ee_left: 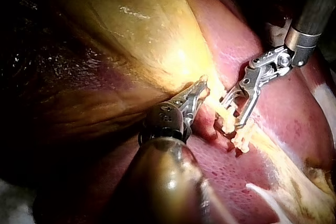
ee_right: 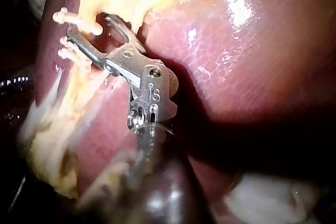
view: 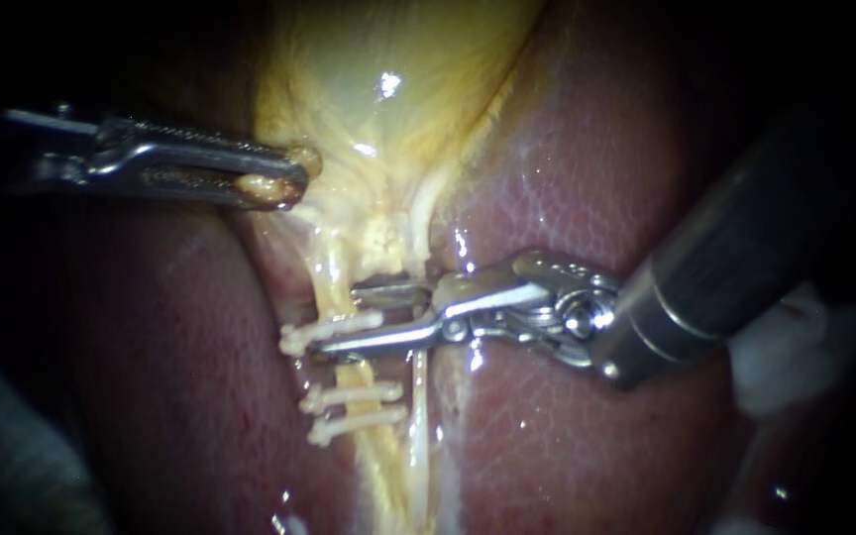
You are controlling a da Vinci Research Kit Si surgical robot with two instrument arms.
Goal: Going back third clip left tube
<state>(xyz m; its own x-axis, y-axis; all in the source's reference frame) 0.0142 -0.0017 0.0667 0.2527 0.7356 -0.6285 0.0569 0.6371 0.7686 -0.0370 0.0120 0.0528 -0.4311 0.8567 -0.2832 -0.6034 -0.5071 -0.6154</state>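
White clips (view: 354, 394) beside right instrument (view: 337, 319), jaws apart astride left tube (view: 325, 277) (left instrument (view: 294, 174) clamped on gallbladder (view: 388, 109)).

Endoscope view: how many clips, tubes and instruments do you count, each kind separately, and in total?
Clips: 3
Tubes: 2
Instruments: 2
Total: 7

The liver (view: 596, 178) bears the yellow gallbladder (view: 388, 89) and the left tube (view: 357, 374) with three clips (view: 349, 396).
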